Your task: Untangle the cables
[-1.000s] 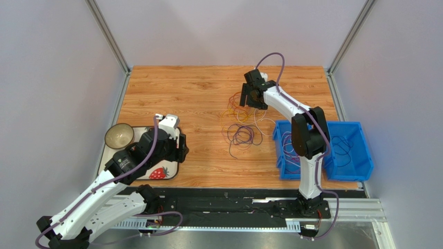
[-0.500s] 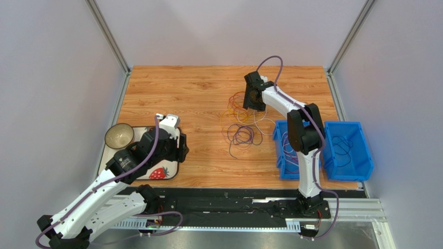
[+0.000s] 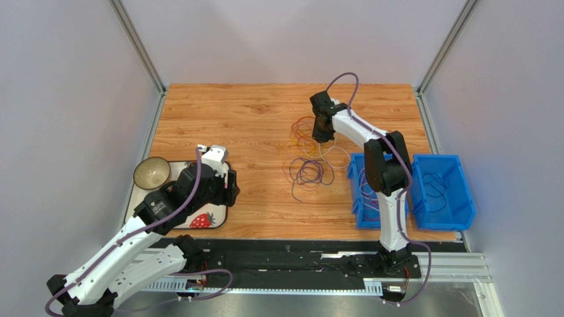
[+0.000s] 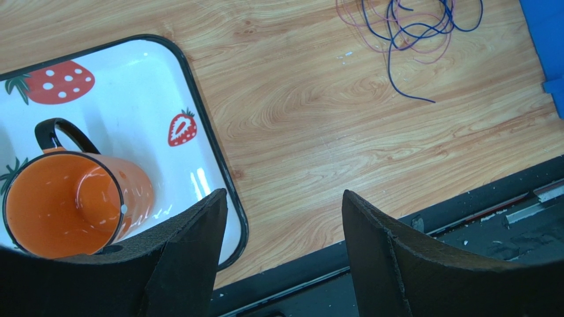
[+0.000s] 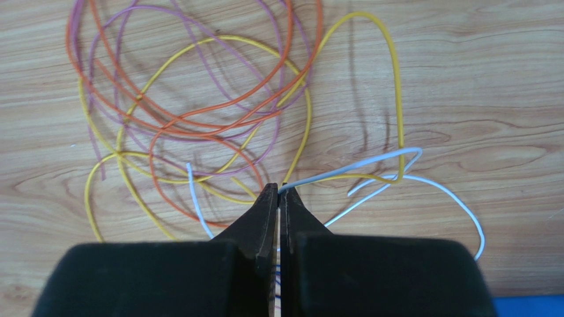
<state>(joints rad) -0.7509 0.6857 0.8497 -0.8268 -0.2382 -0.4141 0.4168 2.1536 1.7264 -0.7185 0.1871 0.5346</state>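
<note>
White cable (image 5: 361, 166) between right fingers (image 5: 261, 218), long axis left-to-right across wrist view

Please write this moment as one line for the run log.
stage: grasping | right gripper: shut on white cable | left gripper: open above tray | cables: tangled on table

A: Under the left gripper (image 4: 283, 198)?
B: Wooden table (image 4: 318, 132). Just left of it, a white strawberry-print tray (image 4: 198, 125) with a black rim. An orange mug (image 4: 73, 205) with a black handle stands upright in it.
A: Further left?
B: Metallic bowl (image 3: 151, 173), at the tray's far left corner.
A: By the right gripper (image 5: 279, 188)?
B: Two blue bins (image 3: 450, 198), side by side, to its right and nearer the table's front edge.
</note>
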